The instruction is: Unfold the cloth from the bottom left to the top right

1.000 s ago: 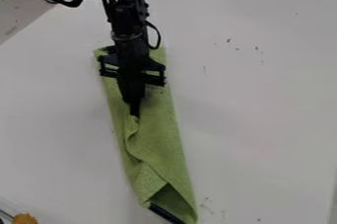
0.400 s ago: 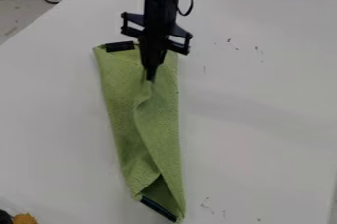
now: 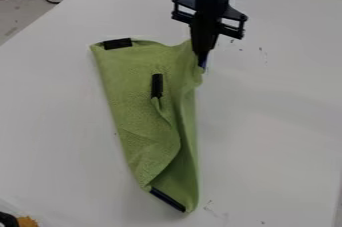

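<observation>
1. The gripper [image 3: 203, 65] is pinching the cloth [image 3: 127, 83] by its upper-right edge.
2. The cloth is lying left of centre, its top partly spreading.
3. Lower folds are apparently needing opening rightward.

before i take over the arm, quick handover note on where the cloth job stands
Gripper: shut on the green cloth at its upper right corner, as seen in the view.
Cloth: on the white table, black strips at its top left, middle and bottom end.
Done: upper part partly spread.
Left: a fold runs from the middle strip towards the narrow bottom end; it probably needs opening out, then release.
</observation>
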Controlling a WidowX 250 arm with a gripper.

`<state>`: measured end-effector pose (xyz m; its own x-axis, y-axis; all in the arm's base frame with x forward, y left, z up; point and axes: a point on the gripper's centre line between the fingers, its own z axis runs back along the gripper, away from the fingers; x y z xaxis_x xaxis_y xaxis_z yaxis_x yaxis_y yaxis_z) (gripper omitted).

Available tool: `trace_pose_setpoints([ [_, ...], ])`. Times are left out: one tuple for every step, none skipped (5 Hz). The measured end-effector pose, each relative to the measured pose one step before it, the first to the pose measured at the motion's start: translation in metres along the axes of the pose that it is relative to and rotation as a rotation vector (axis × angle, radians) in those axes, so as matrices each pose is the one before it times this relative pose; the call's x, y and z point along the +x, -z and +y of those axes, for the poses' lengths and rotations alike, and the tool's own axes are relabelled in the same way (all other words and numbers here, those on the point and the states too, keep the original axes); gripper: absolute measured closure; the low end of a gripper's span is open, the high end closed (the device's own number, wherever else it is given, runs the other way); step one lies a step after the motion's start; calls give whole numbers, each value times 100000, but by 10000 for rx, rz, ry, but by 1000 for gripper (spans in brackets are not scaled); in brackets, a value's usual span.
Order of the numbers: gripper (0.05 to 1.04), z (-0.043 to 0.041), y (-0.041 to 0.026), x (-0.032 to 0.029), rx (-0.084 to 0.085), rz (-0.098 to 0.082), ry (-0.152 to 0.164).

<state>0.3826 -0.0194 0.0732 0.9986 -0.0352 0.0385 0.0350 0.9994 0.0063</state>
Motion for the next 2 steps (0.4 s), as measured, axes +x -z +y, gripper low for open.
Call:
trace_pose_setpoints([
  [1030,-2600,1045,1646,-1026,-316,-292],
  [1030,-845,2060,769,-569,151,-210],
])
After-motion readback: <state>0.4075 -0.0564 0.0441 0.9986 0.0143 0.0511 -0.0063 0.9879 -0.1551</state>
